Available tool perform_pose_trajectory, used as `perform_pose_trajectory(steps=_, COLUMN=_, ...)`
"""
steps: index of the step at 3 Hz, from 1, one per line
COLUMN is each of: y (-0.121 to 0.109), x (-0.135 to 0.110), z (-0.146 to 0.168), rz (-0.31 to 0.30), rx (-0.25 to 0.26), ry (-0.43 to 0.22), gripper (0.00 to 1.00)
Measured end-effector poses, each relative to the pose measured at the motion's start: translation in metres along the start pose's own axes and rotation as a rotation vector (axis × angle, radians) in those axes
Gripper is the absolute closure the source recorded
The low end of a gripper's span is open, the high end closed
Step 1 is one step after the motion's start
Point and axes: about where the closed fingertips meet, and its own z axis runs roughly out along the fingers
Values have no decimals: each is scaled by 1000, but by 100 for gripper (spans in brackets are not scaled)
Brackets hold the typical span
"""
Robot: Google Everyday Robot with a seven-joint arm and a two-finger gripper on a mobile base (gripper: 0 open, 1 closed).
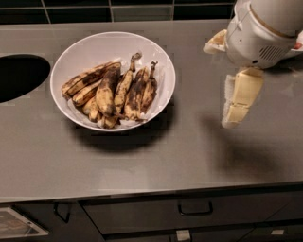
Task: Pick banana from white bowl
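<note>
The white bowl (75, 56) sits on the grey counter, left of centre. It holds several spotted, browning bananas (111, 90) lying side by side. My gripper (218, 85) hangs above the counter to the right of the bowl, well apart from it. Its cream fingers (241, 97) are spread and hold nothing. The white wrist housing (260, 33) fills the top right corner.
A dark round opening (19, 75) is cut into the counter at the far left. Black wall tiles (142, 9) run along the back. Drawers with a handle (194, 208) sit below the counter's front edge. My arm hides the other bowl at the top right.
</note>
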Motion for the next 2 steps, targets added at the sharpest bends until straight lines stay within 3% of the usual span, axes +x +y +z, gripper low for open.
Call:
perform_pose_trajectory(steps=1, y=-10, x=-38, z=16, rz=-146, rx=-40, ry=-50, gripper=0)
perform_pose_trajectory(steps=2, y=-10, x=-38, z=16, rz=-146, rx=-40, ry=-50, gripper=0)
